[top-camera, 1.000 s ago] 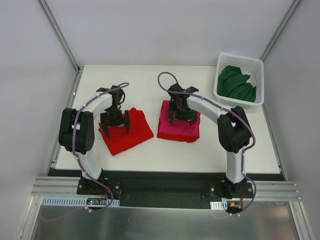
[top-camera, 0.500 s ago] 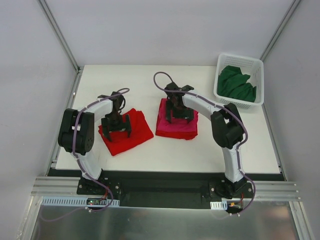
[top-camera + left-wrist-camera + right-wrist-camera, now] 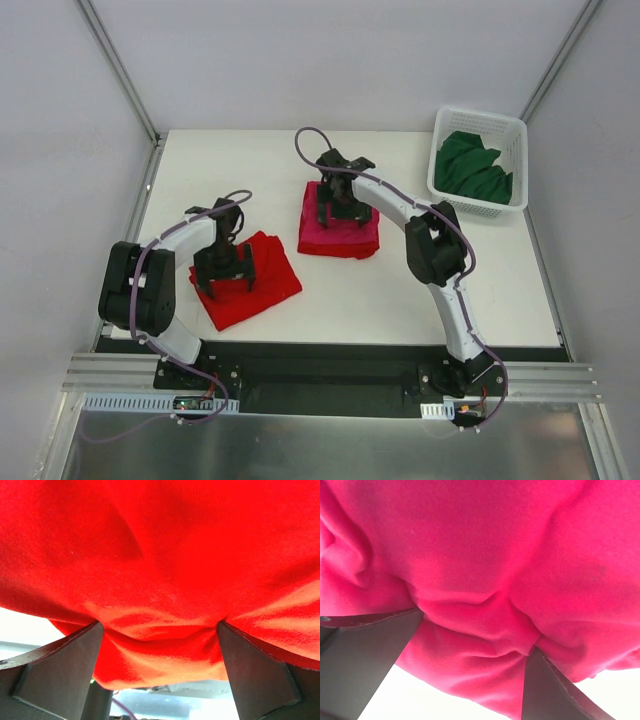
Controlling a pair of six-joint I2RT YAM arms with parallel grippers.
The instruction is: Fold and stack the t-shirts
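Note:
A folded bright red t-shirt [image 3: 265,278] lies at the table's front left. My left gripper [image 3: 225,268] stands open on top of it, its dark fingers [image 3: 60,670] spread wide and pressed into the cloth, which bulges between them [image 3: 160,630]. A folded magenta-pink t-shirt [image 3: 350,235] lies near the table's middle. My right gripper [image 3: 335,203] is open on its far part, fingers [image 3: 360,650] apart with pink fabric [image 3: 477,630] bunched between them. A dark green t-shirt [image 3: 475,168] lies crumpled in the basket.
The white lattice basket [image 3: 440,185] stands at the table's back right corner. The white table [image 3: 400,290] ends in a metal rail along the near edge, where both arm bases are bolted. Grey walls enclose the left, back and right sides.
Both arms swung left with their fingers on the shirts. The pink shirt slid left and toward the back. The red shirt slid left and toward the front.

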